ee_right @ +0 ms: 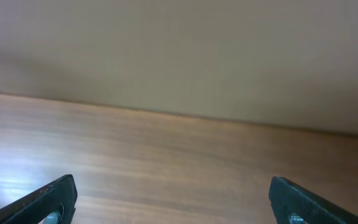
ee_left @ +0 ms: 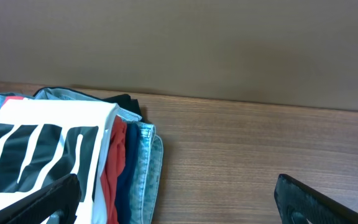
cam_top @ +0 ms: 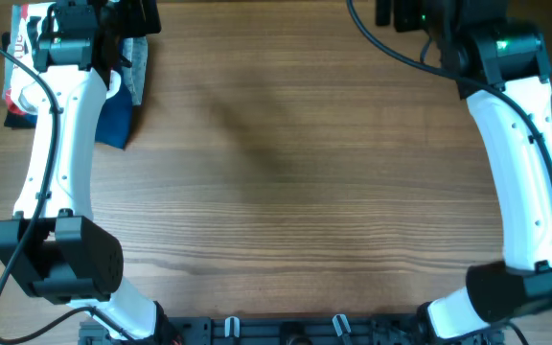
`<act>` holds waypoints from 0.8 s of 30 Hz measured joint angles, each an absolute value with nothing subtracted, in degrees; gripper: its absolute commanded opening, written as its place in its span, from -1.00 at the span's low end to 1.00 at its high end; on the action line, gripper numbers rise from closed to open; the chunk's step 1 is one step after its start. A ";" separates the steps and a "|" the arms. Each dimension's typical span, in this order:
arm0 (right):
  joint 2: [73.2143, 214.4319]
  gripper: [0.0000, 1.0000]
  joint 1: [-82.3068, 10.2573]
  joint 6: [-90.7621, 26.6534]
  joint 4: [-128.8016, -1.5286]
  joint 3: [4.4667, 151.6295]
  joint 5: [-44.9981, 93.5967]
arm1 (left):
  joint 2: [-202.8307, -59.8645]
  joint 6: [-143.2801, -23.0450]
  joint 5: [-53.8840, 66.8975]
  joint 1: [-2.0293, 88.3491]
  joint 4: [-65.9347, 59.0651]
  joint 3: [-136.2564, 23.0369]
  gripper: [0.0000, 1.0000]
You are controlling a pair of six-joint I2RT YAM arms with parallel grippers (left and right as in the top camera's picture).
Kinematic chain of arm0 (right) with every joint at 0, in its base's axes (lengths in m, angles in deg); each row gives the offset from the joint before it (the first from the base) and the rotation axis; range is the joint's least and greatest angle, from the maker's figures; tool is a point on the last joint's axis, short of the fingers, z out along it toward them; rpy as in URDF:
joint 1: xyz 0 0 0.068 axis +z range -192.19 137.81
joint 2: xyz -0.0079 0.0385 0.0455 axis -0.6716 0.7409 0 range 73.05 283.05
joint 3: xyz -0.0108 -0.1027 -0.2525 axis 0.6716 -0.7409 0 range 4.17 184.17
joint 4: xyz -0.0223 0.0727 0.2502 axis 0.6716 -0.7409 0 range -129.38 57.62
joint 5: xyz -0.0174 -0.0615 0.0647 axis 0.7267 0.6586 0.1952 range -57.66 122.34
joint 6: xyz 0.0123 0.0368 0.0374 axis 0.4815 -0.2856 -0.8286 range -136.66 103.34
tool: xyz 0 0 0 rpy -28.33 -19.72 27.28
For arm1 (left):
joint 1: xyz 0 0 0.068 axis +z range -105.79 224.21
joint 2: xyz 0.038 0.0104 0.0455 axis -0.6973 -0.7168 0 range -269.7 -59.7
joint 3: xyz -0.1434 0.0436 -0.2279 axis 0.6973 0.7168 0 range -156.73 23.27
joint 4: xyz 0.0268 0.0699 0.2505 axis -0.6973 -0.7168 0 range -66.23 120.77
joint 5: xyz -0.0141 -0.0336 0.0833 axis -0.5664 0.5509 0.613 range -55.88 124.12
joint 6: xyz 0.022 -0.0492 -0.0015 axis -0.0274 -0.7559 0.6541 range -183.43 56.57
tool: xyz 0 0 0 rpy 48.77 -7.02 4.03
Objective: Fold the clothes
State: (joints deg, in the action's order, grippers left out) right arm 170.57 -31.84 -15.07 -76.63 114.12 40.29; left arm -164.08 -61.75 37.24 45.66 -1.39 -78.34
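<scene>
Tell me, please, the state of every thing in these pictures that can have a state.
white T-shirt: folded, lying topmost, black lettering facing up.
red garment: folded, directly under the white T-shirt.
light blue garment: folded, lower than the red garment.
left claw: open, holding nothing.
right claw: open, holding nothing.
</scene>
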 measured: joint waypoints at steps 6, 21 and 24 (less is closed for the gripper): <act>158.15 0.99 -39.51 -15.12 -64.28 92.59 38.06 | -164.08 -61.75 37.24 45.66 -1.39 -78.34 0.99; 117.32 0.99 -42.96 -22.37 -16.54 26.15 37.27 | -164.08 -61.75 37.22 45.66 -1.30 -78.34 1.00; 112.58 0.99 -42.22 -25.17 -12.57 17.52 37.29 | -164.08 -61.75 37.24 45.66 -1.41 -78.34 1.00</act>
State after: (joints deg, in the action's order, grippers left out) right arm 112.58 -42.22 -25.17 -12.57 17.52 37.29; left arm -164.08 -61.75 37.24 45.66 -1.41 -78.34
